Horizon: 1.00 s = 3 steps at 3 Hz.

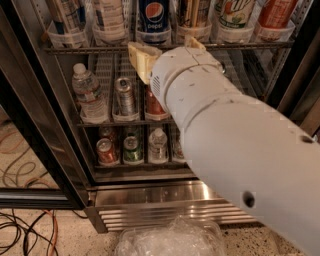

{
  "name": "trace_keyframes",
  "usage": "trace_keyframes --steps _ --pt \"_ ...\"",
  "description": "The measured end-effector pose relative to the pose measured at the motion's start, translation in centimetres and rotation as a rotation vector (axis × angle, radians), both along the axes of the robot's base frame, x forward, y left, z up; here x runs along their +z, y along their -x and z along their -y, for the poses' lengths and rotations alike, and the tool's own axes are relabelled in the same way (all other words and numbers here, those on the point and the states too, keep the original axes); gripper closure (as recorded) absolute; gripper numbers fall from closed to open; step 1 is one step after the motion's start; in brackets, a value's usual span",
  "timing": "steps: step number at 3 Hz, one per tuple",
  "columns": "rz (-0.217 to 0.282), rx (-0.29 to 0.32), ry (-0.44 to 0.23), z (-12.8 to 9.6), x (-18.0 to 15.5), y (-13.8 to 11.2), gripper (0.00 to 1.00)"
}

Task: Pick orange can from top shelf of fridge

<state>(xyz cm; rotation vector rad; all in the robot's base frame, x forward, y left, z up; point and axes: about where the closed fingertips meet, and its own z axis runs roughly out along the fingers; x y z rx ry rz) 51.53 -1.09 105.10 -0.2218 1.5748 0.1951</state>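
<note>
While the big white arm (240, 140) fills the right of the scene, its gripper (164, 49) hangs in front of the fridge (150, 195), right at the front edge of the top shelf (260, 45). Six drinks stand along that shelf, one in each of six clear cup holders (65, 37). Fourth from the left is the orange can (192, 12), just beside a Pepsi can (153, 17). Two tan fingers (142, 60) show, one on either side of the wrist, and they look spread wide with nothing held, though the wrist hides the gap. The orange can sits in its holder above them, almost directly over the smaller fingertip that peeks up, and up and across from the larger one. Whether that tip touches the holder I cannot tell. One rack down I count one water bottle (87, 95), one silver can (125, 95) and one red can (155, 106) partly behind the arm.
</note>
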Motion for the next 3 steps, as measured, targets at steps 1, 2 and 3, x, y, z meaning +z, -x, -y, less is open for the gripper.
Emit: trace_keyframes --steps 1,2,3 --pt "0.046 -0.025 0.002 0.3 1.3 -1.3 0.3" --pt "0.09 -0.041 0.019 0.4 2.4 -2.5 0.29" --pt "0.115 -0.059 0.038 0.8 2.8 -3.3 0.29"
